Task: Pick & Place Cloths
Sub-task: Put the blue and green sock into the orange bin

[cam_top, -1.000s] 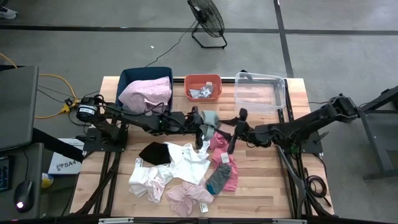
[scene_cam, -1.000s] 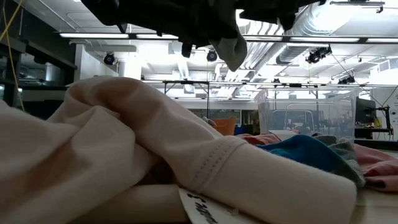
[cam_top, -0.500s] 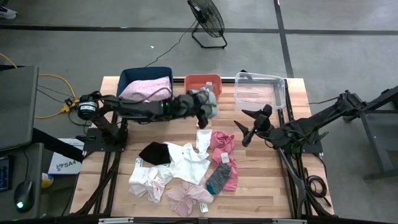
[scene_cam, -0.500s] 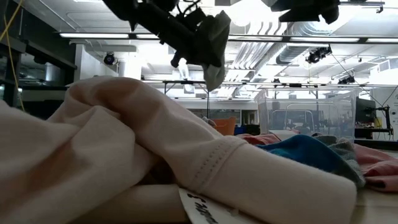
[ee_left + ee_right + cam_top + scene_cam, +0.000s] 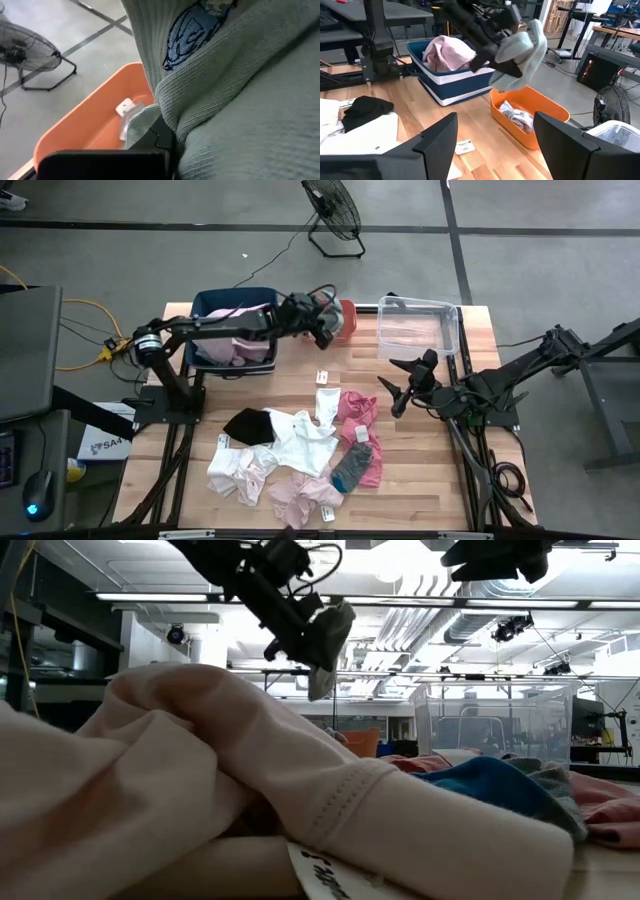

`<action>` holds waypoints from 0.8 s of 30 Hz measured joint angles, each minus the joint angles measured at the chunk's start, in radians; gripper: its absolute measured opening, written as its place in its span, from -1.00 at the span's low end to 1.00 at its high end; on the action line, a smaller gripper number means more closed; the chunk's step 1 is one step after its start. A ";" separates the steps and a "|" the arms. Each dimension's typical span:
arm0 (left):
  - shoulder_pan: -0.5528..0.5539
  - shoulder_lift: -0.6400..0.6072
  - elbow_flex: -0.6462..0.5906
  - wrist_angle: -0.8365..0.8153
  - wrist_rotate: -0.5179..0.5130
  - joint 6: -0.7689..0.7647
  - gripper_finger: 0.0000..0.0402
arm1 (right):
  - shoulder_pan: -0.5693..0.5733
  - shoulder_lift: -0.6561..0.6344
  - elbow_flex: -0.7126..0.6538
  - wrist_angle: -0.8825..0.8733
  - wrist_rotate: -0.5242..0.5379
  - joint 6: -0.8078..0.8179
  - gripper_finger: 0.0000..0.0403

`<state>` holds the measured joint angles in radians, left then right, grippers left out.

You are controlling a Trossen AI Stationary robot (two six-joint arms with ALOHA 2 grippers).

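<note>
My left gripper (image 5: 322, 326) is shut on a sage green knit cloth (image 5: 520, 50) with a blue patch (image 5: 187, 32), high over the orange bin (image 5: 547, 112) at the table's far side. The other cloths lie in a heap on the table's near middle: black (image 5: 248, 424), white (image 5: 300, 436), pink (image 5: 352, 406), grey-teal (image 5: 352, 466) and pale pink (image 5: 305, 496). My right gripper (image 5: 404, 386) hovers open to the right of the heap, touching nothing. In the low view a pale pink cloth (image 5: 200, 790) fills the foreground. My left gripper holds the sage green cloth (image 5: 325, 640) from the table's left side, slanting down. The cloth bunches around the fingers and hides the place of contact. It is lifted clear and hangs below the gripper above the orange bin (image 5: 95, 115).
A blue bin (image 5: 212, 308) holding pink cloth (image 5: 235, 330) stands at the far left. The orange bin holds a grey cloth (image 5: 517, 117). A clear bin (image 5: 420, 326) stands far right. A small tag lies on bare wood between bins and heap.
My left gripper has carried the sage green cloth from above the heap toward the table's far edge, ending over the orange bin. My right gripper drew back a little toward the table's right edge, then kept still.
</note>
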<state>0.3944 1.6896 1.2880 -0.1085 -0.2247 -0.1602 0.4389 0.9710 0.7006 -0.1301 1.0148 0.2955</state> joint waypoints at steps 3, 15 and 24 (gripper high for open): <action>0.035 0.040 0.022 -0.008 0.007 0.006 -0.96 | 0.000 0.000 0.000 -0.002 -0.001 0.000 0.25; 0.091 0.233 0.260 -0.261 -0.097 0.133 -0.96 | 0.000 0.000 0.000 -0.022 -0.004 0.000 0.25; 0.094 0.382 0.444 -0.493 -0.174 0.136 -0.96 | 0.000 0.000 0.000 -0.023 -0.004 0.005 0.25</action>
<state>0.4882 2.0718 1.7324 -0.6017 -0.3982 -0.0241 0.4389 0.9714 0.7006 -0.1532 1.0107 0.3008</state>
